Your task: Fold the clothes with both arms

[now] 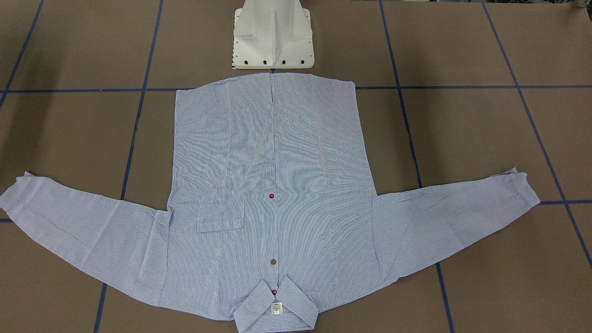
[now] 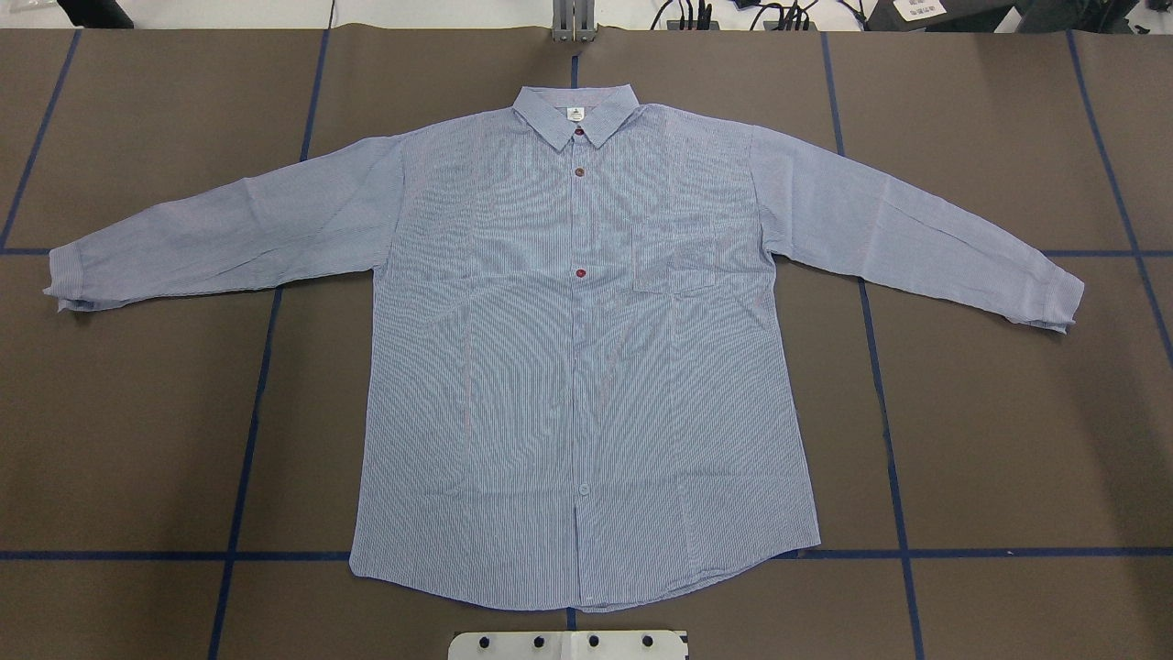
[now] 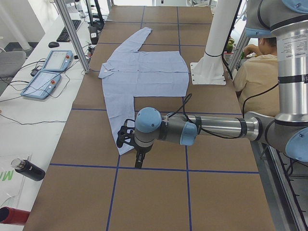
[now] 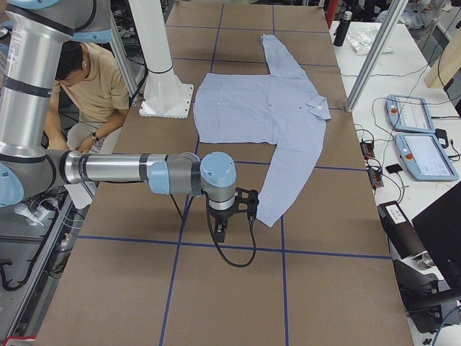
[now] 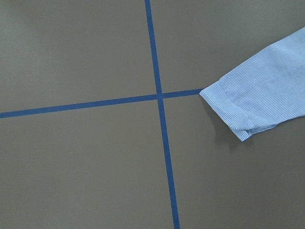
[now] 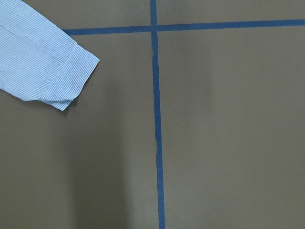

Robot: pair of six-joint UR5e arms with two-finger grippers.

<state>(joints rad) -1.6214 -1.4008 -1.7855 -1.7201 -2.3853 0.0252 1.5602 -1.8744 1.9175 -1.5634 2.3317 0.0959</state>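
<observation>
The light-blue striped shirt (image 2: 586, 367) lies flat and face up on the brown table, buttoned, both sleeves spread out, collar (image 1: 276, 307) on the side far from the robot. Neither arm shows in the overhead or front views. In the exterior left view my left gripper (image 3: 139, 161) hangs over the table by the left sleeve's cuff (image 5: 233, 109). In the exterior right view my right gripper (image 4: 220, 232) hangs by the right sleeve's cuff (image 6: 57, 76). I cannot tell whether either is open or shut. No fingers show in the wrist views.
The white pedestal base (image 1: 273, 41) stands at the shirt's hem. Blue tape lines (image 2: 247, 440) grid the table. A seated person (image 3: 255, 72) is behind the robot. Teach pendants (image 4: 425, 137) and metal frame posts (image 3: 72, 33) stand along the far side, with bottles (image 3: 28, 169) beside them.
</observation>
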